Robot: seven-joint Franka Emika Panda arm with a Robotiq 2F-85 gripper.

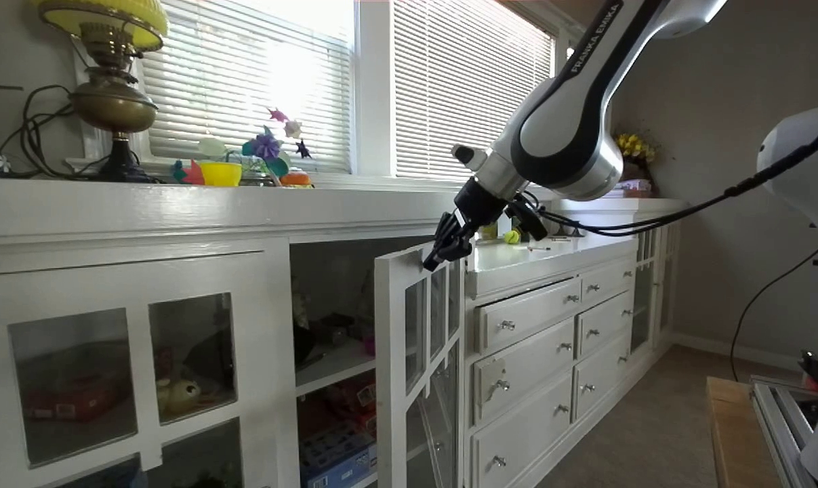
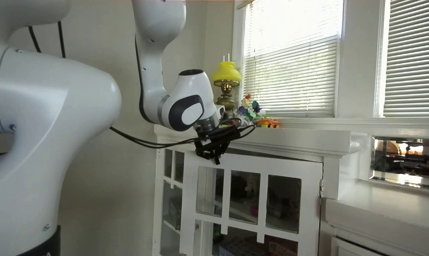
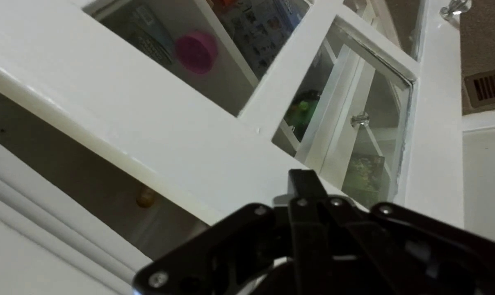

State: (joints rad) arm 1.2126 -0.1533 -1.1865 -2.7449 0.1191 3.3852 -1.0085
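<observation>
Cabinet door, white with glass panes, stands partly open, hinged on the side by the drawers. I see the gripper hanging over its outer face, near the top rail and free edge, its fingers pressed together; whether they touch the wood, I can't tell. Behind the panes, a round pink thing sits on one shelf, a blue box lower down. Past the door run white drawers. Up on the cabinet top stands a yellow-shaded lamp, with bright window blinds behind.
</observation>
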